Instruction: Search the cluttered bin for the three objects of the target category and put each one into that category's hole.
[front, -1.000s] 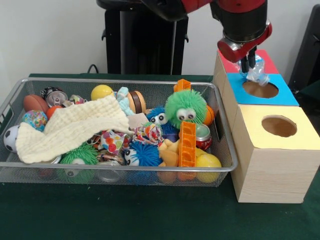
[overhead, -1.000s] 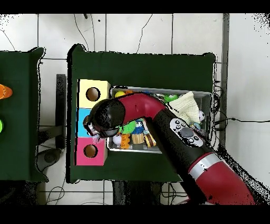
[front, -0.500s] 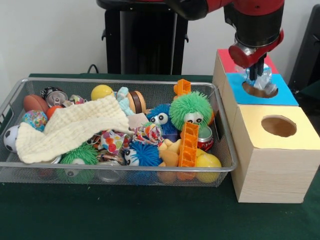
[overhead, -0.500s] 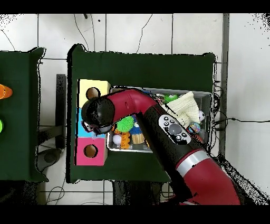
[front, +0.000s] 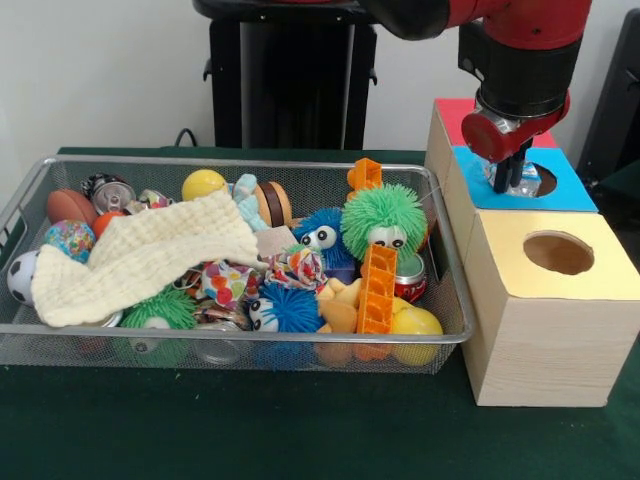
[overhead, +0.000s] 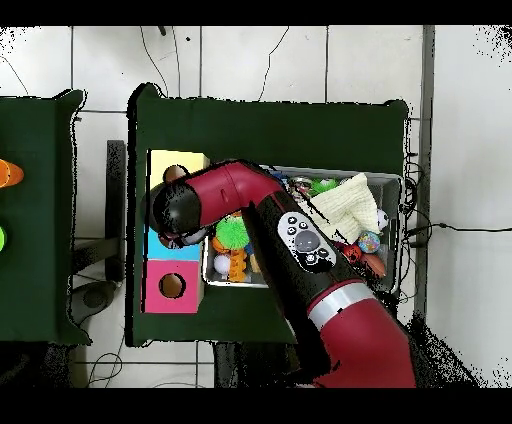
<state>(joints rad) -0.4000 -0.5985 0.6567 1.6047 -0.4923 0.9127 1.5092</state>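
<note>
the hole (front: 532, 181) is a round cut-out in the bright blue top of the middle wooden box (front: 560, 195), which stands on the green desk (front: 300, 430) between a red-topped box (front: 452, 120) behind it and a yellow-topped box (front: 545, 300) in front, all three in a row just beside the right end of the cluttered bin (front: 230, 350) in the front view. the gripper (front: 517, 180) hangs directly over the hole, its dark fingers pointing down to the rim, with something clear and shiny between them at the opening; the fingers clamp it. the red and black arm (front: 520, 60) descends from the upper right of the front view; in the overhead view the arm (overhead: 300, 240) sweeps across the bin and its wrist covers the blue box, so the hole is hidden there.

the bin, a wide wire-mesh basket, holds a cream cloth (front: 140, 255) draped over its left half, a green fuzzy toy with eyes (front: 383, 217), a blue fuzzy toy with eyes (front: 320, 233), an orange plastic piece (front: 375, 290) standing upright, a yellow ball (front: 203, 184), a small soccer ball (front: 20, 277) at the left end, a brown football (front: 70, 206) and a red can (front: 407, 275) near the right wall.
</note>
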